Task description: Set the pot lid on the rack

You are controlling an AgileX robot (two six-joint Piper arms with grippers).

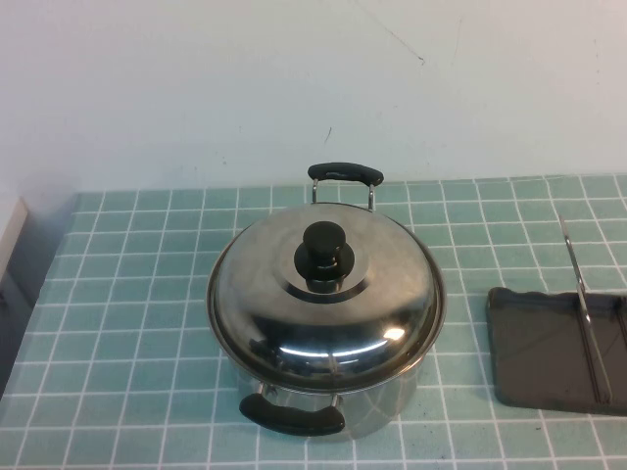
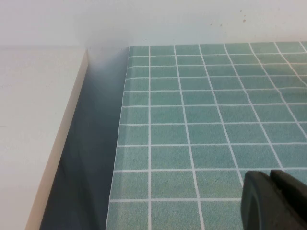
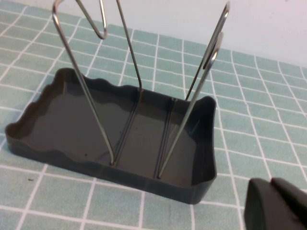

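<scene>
The pot lid (image 1: 294, 304), domed shiny steel with a black knob (image 1: 324, 254), sits on the steel pot (image 1: 382, 406) in the middle of the table. The rack (image 1: 534, 362), a dark grey tray with an upright wire divider (image 1: 586, 313), stands at the right edge; in the right wrist view the rack (image 3: 57, 129) is close and empty. My left gripper (image 2: 274, 178) is shut over bare tiles near the table's left edge. My right gripper (image 3: 274, 186) is shut just beside the rack's corner. Neither gripper shows in the high view.
The pot has two black handles, one at the back (image 1: 345, 174) and one at the front (image 1: 292, 418). A white surface (image 2: 33, 124) lies beyond a dark gap at the table's left edge. A white wall runs behind the green tiled table (image 1: 127, 323).
</scene>
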